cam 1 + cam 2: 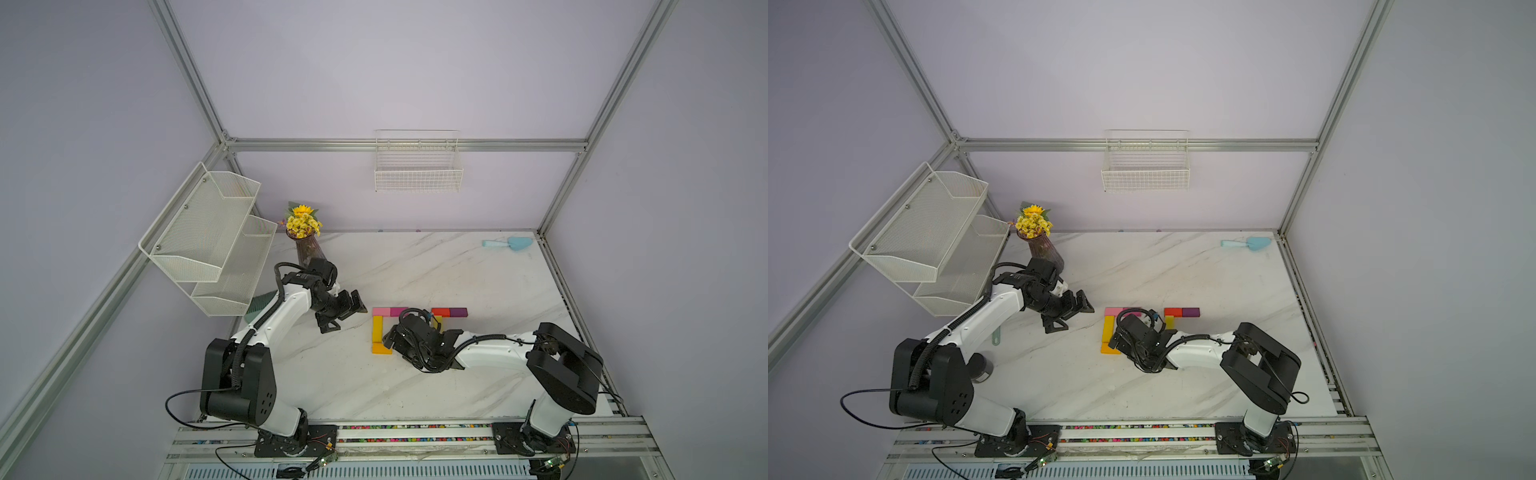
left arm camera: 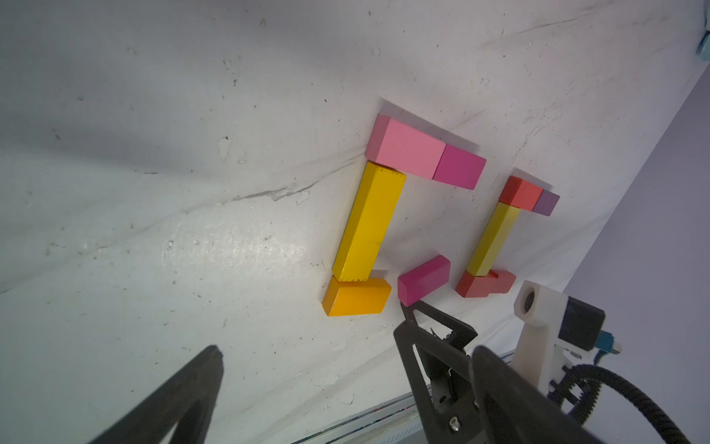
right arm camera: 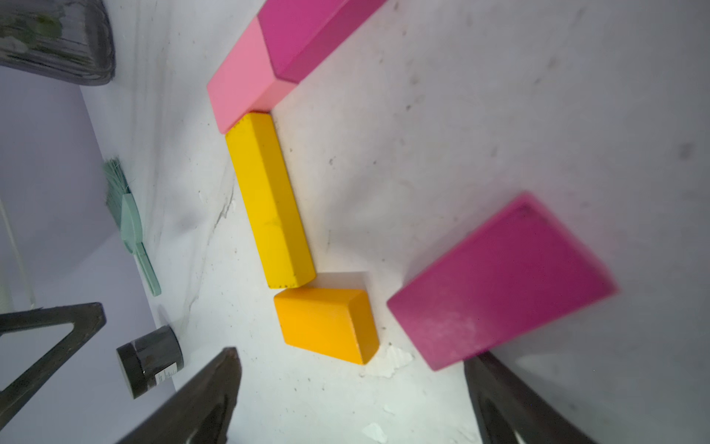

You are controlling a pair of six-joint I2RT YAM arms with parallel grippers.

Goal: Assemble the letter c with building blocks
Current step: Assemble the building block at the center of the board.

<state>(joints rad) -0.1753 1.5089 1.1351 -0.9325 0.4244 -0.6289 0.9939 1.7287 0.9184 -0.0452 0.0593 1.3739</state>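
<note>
Surface: white marble-look table (image 1: 415, 270) with thin grey veins. It looks scuffed and speckled in the wrist views. A rail along its front edge holds tiny coloured beads (image 1: 415, 427).
Room: plain lilac walls inside an aluminium frame (image 1: 311, 144). A wire basket (image 1: 418, 166) hangs on the back wall and a two-tier mesh shelf (image 1: 208, 237) on the left wall.
Landmark: long yellow block (image 2: 369, 223), lying flat near the middle of the table.
Building blocks: the light pink block (image 2: 407, 150) touches the far end of the long yellow block, and a magenta block (image 2: 459, 167) is joined to the pink one. The orange block (image 2: 357, 296) touches its near end. A loose magenta block (image 2: 422, 278) lies skewed just beside the orange block, with a small gap between them. Further right of the long yellow block lies a second group: red block (image 2: 520, 194), purple block (image 2: 547, 203), thinner yellow block (image 2: 493, 240) and red pieces (image 2: 484, 284).
Right gripper (image 3: 353, 353): low over the table, just right of the long yellow block. The fingers are wide apart with nothing between them. One fingertip (image 3: 476, 365) is at the short end of the loose magenta block.
Left gripper (image 1: 345, 314): well apart from the long yellow block, on its left, above bare table. The fingers are wide apart and hold nothing.
Other things: the flower vase (image 1: 305, 249) stands far back-left of the long yellow block. The light blue scoop (image 1: 509, 243) lies far back-right of it.
</note>
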